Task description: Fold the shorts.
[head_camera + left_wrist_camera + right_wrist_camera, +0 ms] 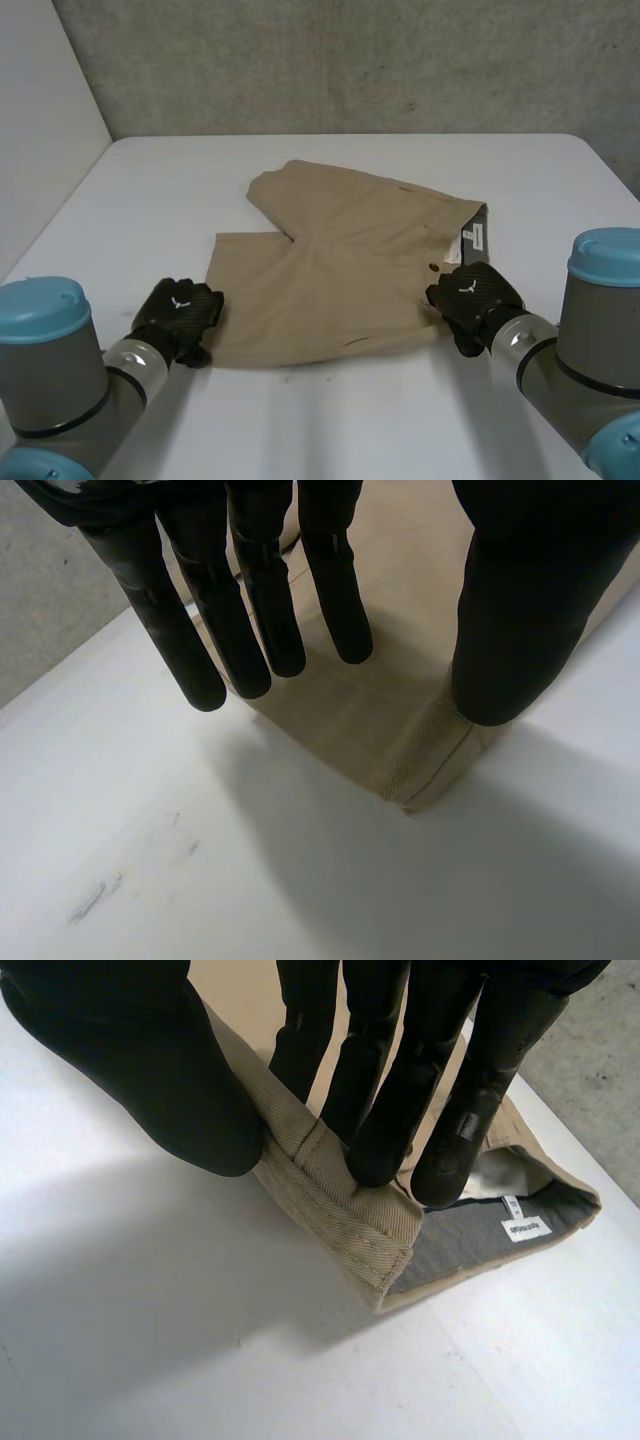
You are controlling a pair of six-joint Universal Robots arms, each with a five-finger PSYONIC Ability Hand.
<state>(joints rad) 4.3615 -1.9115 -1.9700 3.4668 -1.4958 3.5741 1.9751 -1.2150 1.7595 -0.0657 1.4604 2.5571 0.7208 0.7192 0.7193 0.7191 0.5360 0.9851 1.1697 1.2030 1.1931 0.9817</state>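
Tan cloth shorts (340, 270) lie flat in the middle of the white bench (150, 190).

The black left hand (180, 315) is at the near corner of one leg, by the hem. Its fingers (255, 610) are straight and spread out, pointing down at the edge of the cloth. Its thumb (520, 610) is well apart from them, over the stitched hem corner (430, 760). This hand holds nothing. I cannot tell if the tips touch the cloth.

The black right hand (475, 295) is at the near corner of the waist. Its fingers (390, 1110) press on one side of the thick waistband (340, 1205) and its thumb (150, 1070) presses on the other side. The band is pinched up between them. Just past the fingertips the waist is open, and you can see the grey lining (470, 1245) with a small white label (526, 1229).

The bench is smooth, with a few small dark marks near the left hand. Behind it is a rough grey concrete wall (350, 60), and a plain white wall (40, 120) is on the robot's left.

The shorts lie longways across the bench, from side to side. The waist is at the robot's right. The two legs point to the robot's left, one nearer the robot and one slanting off toward the far wall.
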